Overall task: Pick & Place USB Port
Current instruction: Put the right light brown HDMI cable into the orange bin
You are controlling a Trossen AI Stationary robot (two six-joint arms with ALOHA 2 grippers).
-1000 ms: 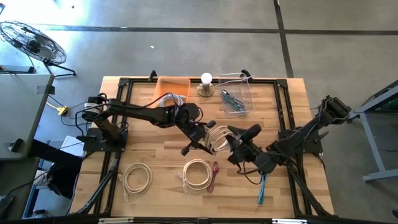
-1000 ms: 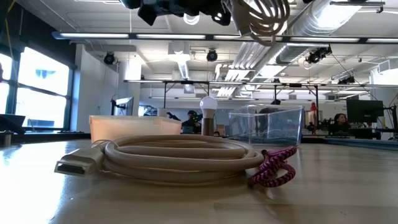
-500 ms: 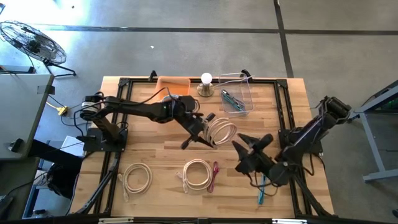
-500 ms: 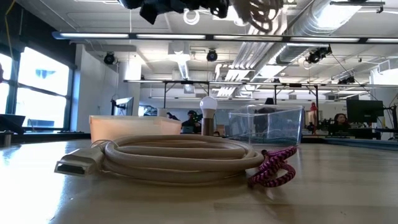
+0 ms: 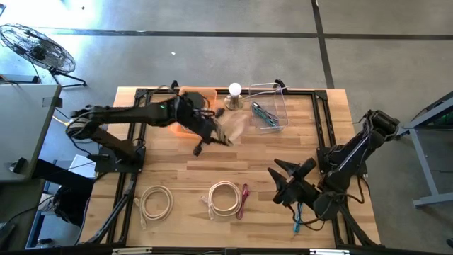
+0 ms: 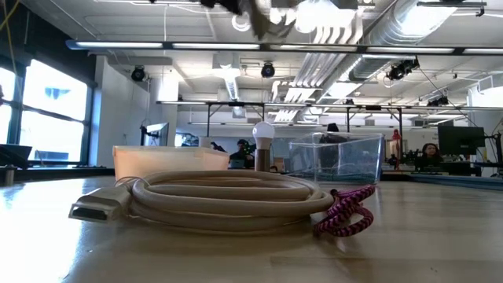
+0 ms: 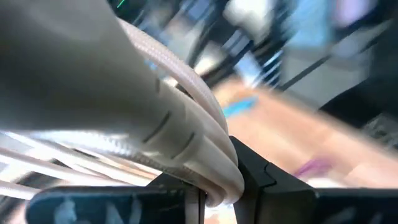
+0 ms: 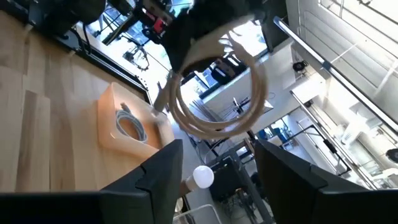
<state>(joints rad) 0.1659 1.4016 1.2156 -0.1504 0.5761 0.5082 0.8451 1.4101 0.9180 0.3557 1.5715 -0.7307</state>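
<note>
My left gripper [image 5: 219, 134] hangs over the table's far middle, shut on a coil of white USB cable [image 5: 233, 129], just right of the orange bin [image 5: 190, 94]. The right wrist view shows that coil [image 8: 217, 87] as an upright ring in the air, and another white coil [image 8: 129, 126] lying in the orange bin [image 8: 112, 134]. My right gripper [image 5: 289, 178] stands open over the near right of the table with nothing between its fingers. Two more white coils [image 5: 156, 202] [image 5: 225, 197] lie flat on the near part of the table. My left gripper pinches several strands of the coil [image 7: 214, 180] between its two fingers [image 7: 267, 183]. The fingers lie across the strands. The coil is lifted clear of the table, and its loop [image 8: 249, 106] hangs free past the fingers.
A clear bin [image 5: 269, 108] with dark items stands at the far right, and a light bulb on a base [image 5: 234, 95] stands between the two bins. A pink braided cable [image 5: 243, 200] lies by the near coil. A blue pen-like thing [image 5: 298, 216] lies under my right arm.
My left gripper has carried the coil up and toward the table's far left, to beside the orange bin, with the coil swinging clear of the table. My right gripper has drawn back from the coil toward the near right edge.
</note>
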